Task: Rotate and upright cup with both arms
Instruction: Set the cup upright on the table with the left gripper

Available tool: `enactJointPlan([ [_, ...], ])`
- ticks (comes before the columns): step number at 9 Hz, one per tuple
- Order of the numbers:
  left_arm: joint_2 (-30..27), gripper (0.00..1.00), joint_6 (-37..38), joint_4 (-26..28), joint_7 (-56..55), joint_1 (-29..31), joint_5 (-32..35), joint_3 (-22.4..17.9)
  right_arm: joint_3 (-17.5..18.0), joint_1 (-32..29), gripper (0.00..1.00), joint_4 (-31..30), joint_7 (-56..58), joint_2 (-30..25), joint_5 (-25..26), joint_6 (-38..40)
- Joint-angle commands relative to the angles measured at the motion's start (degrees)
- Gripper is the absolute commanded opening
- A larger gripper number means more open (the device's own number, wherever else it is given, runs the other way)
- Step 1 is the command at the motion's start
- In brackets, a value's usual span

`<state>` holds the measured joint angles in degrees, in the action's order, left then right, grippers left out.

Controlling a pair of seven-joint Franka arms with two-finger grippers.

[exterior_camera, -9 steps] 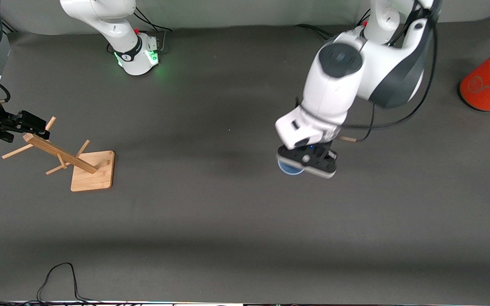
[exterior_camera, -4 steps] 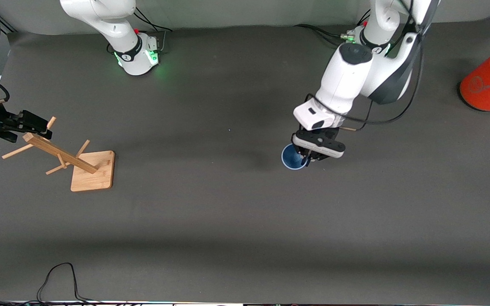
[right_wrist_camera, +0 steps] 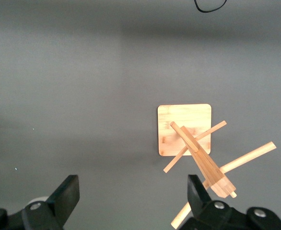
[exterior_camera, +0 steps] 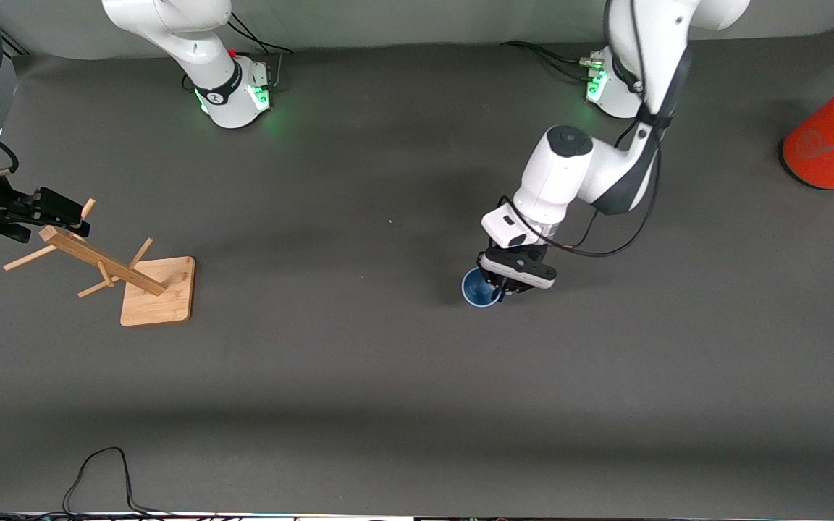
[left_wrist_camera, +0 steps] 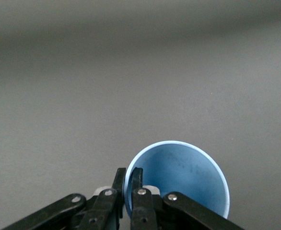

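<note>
left gripper [exterior_camera: 507, 284] pinched on the cup [exterior_camera: 480, 288] rim mid-table, mouth up (looks upright). best lowered gently, released only once base sits flat. right gripper [right_wrist_camera: 131, 201] wide, empty, waiting above wooden rack [exterior_camera: 121, 270].

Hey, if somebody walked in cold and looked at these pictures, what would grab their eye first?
Probably the left hand, shut on the rim of the blue cup mid-table, its mouth facing up. Next, the orange canister at the left arm's end of the table. Then the wooden rack at the right arm's end, with the open right hand over it.
</note>
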<state>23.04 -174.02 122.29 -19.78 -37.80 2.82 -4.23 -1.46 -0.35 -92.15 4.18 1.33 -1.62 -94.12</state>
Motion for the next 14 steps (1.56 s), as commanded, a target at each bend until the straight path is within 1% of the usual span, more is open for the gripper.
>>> enactJointPlan([
  [1,0.2,0.0,-1.5,1.4,-2.5,-2.7,0.3,-0.9,-0.1,0.5,1.0,-0.1,-0.7,-0.4,0.6,0.4],
  [3,2.3,0.0,-7.8,3.3,-2.6,-2.8,0.3,-0.9,-0.1,0.5,1.0,-0.1,-0.7,-0.4,0.6,0.5],
  [7,2.7,0.0,-8.3,3.9,-2.8,-3.1,-0.2,-0.8,-0.2,0.5,1.0,-0.2,-0.6,-0.4,0.7,0.4],
  [8,2.7,0.23,-8.2,3.9,-3.4,-3.0,-0.2,-0.8,-0.1,0.5,1.0,-0.2,-0.5,-0.4,0.7,0.4],
  [9,2.7,0.69,-8.1,3.9,-3.8,-3.1,-0.2,-0.8,-0.2,0.5,1.0,-0.3,-0.4,-0.4,0.8,0.4],
  [10,2.6,1.0,-7.9,3.9,-3.7,-3.1,-0.1,-0.8,-0.2,0.5,1.0,-0.2,-0.3,-0.4,0.9,0.3],
  [12,2.2,1.0,-7.0,4.0,-3.7,-2.9,-0.1,-0.8,-0.2,0.5,1.0,-0.3,-0.2,-0.4,1.4,0.4],
  [14,-0.1,1.0,-0.7,3.4,-3.7,-2.9,-0.2,-0.8,-0.2,0.5,1.0,-0.3,-0.2,-0.4,1.4,0.5],
])
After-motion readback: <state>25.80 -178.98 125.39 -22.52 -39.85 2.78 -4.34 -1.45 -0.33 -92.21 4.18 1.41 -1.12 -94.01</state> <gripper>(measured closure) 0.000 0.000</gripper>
